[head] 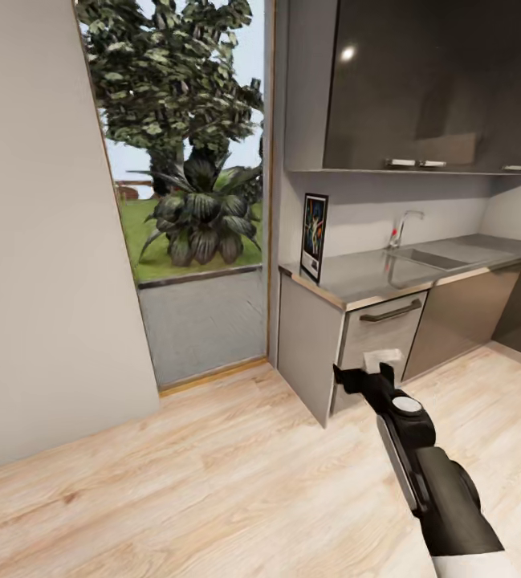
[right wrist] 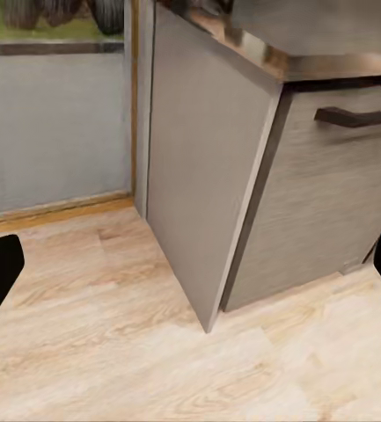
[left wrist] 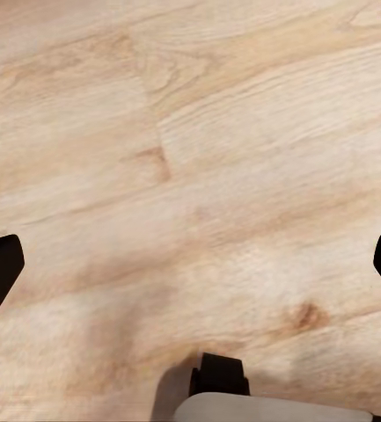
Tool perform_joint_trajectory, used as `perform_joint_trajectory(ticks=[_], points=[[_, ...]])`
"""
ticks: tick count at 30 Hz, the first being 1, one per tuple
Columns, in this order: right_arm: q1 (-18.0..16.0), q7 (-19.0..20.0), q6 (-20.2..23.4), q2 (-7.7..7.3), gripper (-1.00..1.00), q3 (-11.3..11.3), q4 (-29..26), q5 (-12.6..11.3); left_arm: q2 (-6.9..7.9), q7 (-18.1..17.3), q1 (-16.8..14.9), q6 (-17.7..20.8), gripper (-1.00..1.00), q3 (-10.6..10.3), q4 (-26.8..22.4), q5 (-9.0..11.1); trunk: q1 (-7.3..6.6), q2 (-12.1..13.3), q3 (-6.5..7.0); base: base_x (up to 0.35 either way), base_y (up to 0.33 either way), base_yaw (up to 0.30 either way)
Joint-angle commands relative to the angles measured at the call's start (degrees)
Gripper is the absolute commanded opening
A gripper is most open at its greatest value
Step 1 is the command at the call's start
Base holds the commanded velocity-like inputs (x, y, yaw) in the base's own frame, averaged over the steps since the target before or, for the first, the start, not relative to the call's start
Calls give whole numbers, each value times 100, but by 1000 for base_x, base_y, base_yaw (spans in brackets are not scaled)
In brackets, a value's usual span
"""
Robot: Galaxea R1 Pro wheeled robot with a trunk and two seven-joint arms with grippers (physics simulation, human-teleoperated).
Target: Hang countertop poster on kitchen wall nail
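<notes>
The poster (head: pixel 315 237) stands upright at the left end of the kitchen countertop (head: pixel 372 281), against the wall, its black frame and dark artwork showing. The sink (head: pixel 433 258) and chrome faucet (head: pixel 404 225) lie further right on the grey slab. My right gripper (head: pixel 362 376) hangs low in front of the end cabinet, well below the poster. In the right wrist view the right gripper (right wrist: pixel 190 264) is open, facing the cabinet's corner. My left gripper (left wrist: pixel 190 264) is open over bare wooden floor. The wall nails are out of view.
A grey drawer with a dark handle (head: pixel 390 311) sits under the counter. Dark glossy upper cabinets (head: pixel 421 80) hang above. A tall glass opening (head: pixel 192 201) looks onto plants outside, with a plain light grey wall (head: pixel 35 241) beside it. Light wooden floor (head: pixel 212 482) spreads in front.
</notes>
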Motion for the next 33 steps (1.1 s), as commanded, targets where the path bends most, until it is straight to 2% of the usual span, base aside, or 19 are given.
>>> perform_joint_trajectory(ticks=[1, 2, 3, 4, 10, 13, 14, 17, 33], points=[[-223, -4, 244, -4, 100, 13, -11, 42, -1, -1, 2, -8, 100, 5, -7, 0, 4, -3, -5, 332, -76, 0], [-761, 5, 809, -2, 100, 14, -16, 39, 0, 3, 2, -8, 100, 6, -7, 0, 4, -3, -5, 328, -90, 0], [-859, 5, 881, -2, 100, 13, -16, 39, 0, 4, 2, -10, 100, 6, -7, 0, 4, -3, -5, 326, -93, 0], [-1097, 5, 1026, -2, 100, 14, -17, 40, 0, 3, 2, -7, 100, 5, -7, 0, 4, -3, -5, 322, -103, 0], [-1481, 5, 1180, 9, 100, 18, -12, 41, 0, 6, 2, -8, 100, 12, -7, 0, 4, -3, -5, 317, -112, 0], [-1507, 5, 1189, 61, 100, 21, -11, 41, 4, 6, 2, -6, 100, 28, -7, 0, 4, -3, -5, 313, -119, 0], [-1519, 5, 1191, 99, 100, 23, -5, 41, 5, 1, 2, -11, 100, 154, -7, 0, 4, -3, -5, 312, -117, 0], [-1521, 5, 1189, 108, 100, 23, -2, 41, 5, -1, 2, -13, 100, 229, -7, 0, 4, -3, -5, 312, -111, 0], [-1513, 18, 1183, 113, 100, 26, 8, 30, 8, -2, 2, -14, 100, 269, -8, 0, 4, -3, -5, 327, -18, 0]])
